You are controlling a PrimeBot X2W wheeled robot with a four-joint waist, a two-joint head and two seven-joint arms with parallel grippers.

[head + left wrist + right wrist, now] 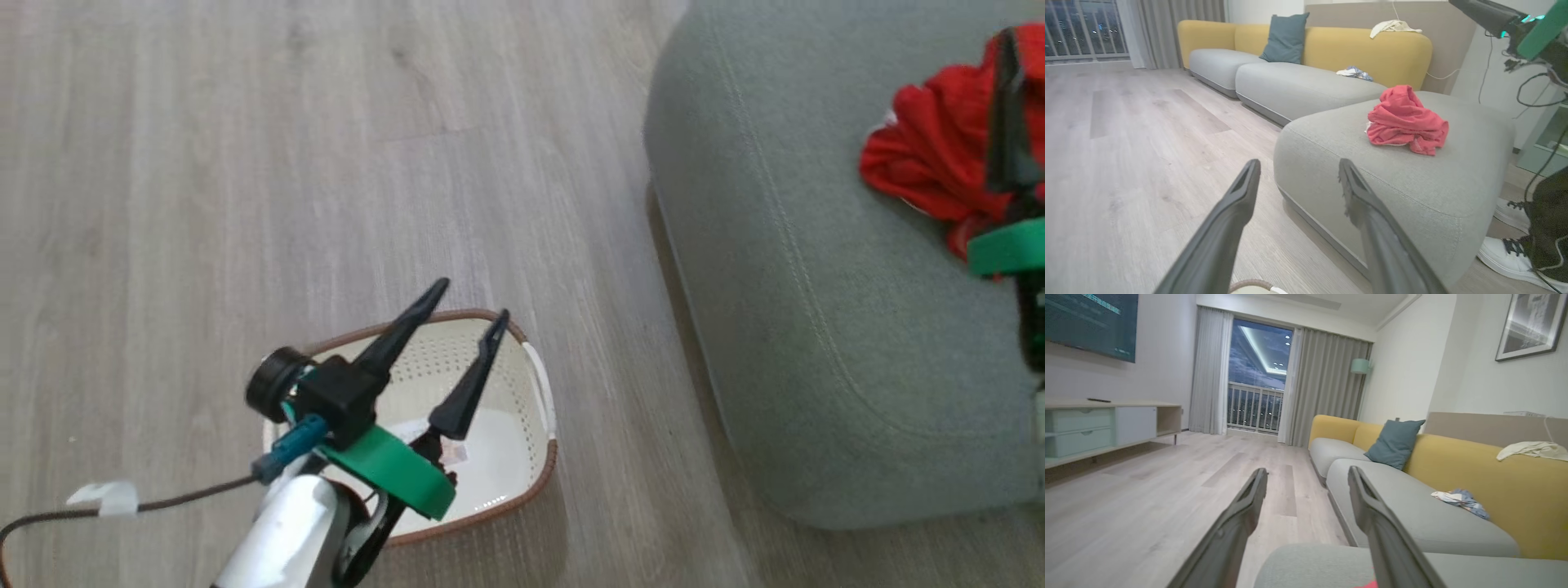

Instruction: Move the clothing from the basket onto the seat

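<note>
Clothing on the seat, basket on the floor beside it.
The red clothing lies in a bunched heap on top of the grey cushion. Your right gripper hangs over that heap with its fingers spread and nothing between them. Your left gripper hovers above the basket, jaws apart too and holding nothing. The label in the basket's base shows below its fingers.

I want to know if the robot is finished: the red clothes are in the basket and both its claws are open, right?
Not quite. The left wrist view shows the red clothes on the grey seat, not in the basket. The rest holds: the left gripper and the right gripper are both open.
</note>
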